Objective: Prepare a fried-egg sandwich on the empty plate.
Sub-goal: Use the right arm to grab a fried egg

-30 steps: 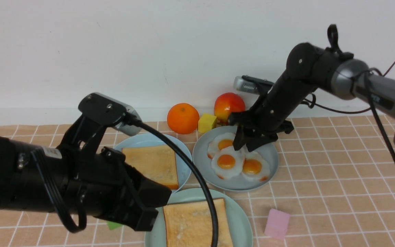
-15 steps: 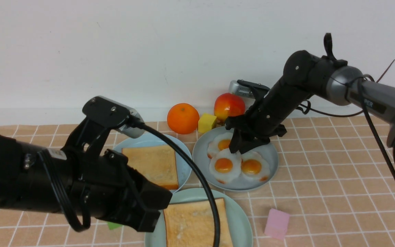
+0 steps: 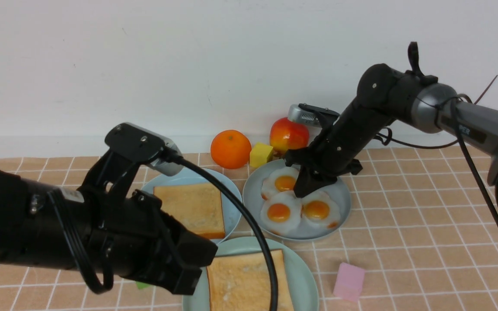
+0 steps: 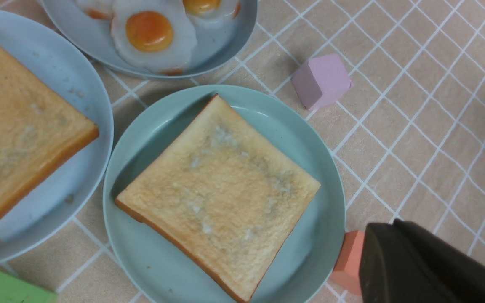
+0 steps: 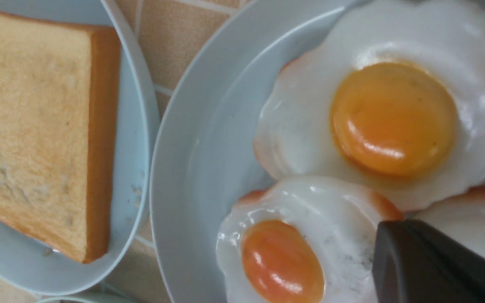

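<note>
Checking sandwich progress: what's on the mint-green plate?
One toast slice lies flat on the mint-green plate, with nothing on top of it. The plate surface beneath the toast is covered, so it cannot be seen.

Left arm (image 3: pixel 80 229) is blocking a chunk of the mint plate (image 3: pixel 305 276) and most of the green block (image 3: pixel 142 285), and the toast (image 3: pixel 244 280) there is running off the bottom edge. Right gripper (image 3: pixel 306 191) is covering where the eggs (image 3: pixel 279 212) are meeting, so I'm not seeing whether one's pinched. Orange block (image 4: pixel 347 261) is half hiding behind a finger (image 4: pixel 415 261).
</note>
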{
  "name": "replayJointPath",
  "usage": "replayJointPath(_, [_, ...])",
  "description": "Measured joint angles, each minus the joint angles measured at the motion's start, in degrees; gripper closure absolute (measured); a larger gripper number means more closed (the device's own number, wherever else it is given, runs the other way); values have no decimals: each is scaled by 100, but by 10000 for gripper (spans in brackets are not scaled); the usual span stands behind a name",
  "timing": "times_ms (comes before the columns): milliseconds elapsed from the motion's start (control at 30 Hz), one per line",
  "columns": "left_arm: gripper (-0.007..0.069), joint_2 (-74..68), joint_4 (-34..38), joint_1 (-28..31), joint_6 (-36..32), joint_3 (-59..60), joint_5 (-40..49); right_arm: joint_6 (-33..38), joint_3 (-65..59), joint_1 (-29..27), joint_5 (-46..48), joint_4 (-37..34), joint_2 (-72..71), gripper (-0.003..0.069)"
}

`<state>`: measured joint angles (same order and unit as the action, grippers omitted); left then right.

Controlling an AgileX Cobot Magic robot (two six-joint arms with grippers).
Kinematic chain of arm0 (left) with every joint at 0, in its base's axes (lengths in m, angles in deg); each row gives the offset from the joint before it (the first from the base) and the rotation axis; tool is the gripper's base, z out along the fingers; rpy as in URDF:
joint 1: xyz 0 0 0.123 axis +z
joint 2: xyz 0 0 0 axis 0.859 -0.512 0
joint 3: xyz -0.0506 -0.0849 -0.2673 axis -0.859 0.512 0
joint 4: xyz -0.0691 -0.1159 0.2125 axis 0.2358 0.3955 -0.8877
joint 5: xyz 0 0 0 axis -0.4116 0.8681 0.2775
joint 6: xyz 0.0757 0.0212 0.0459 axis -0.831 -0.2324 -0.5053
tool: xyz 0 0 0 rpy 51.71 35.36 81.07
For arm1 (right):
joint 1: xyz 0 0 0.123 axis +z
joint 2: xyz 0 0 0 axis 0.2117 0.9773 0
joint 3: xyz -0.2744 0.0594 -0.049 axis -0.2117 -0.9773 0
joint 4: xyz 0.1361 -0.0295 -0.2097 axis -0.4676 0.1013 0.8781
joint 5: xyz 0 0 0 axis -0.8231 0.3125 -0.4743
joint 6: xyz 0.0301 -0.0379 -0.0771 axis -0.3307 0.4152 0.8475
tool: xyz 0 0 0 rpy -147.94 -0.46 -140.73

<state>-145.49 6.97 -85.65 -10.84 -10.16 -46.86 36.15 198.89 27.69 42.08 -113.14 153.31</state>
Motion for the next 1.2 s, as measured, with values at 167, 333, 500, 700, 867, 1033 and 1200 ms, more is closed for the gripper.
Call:
replayJointPath(167, [600, 0, 0, 0, 0, 0, 30, 5, 0, 0, 70, -45, -14, 673])
replayJointPath(333, [592, 0, 0, 0, 20, 0, 35, 23, 0, 0, 110, -45, -242, 673])
replayJointPath(500, [585, 0, 0, 0, 20, 0, 35, -518, 0, 13, 310, 41, -366, 652])
replayJointPath(700, [585, 0, 0, 0, 23, 0, 35, -1302, 0, 316, 389, 1044, -307, 527])
replayJointPath(867, [576, 0, 0, 0, 23, 0, 35, -1605, 0, 579, 118, 1401, -295, 390])
replayJointPath(1033, [571, 0, 0, 0, 23, 0, 35, -1632, 0, 579, 58, 1358, -82, 370])
replayJointPath(1200, [565, 0, 0, 0, 23, 0, 37, -1652, 45, 579, 97, 1335, -17, 370])
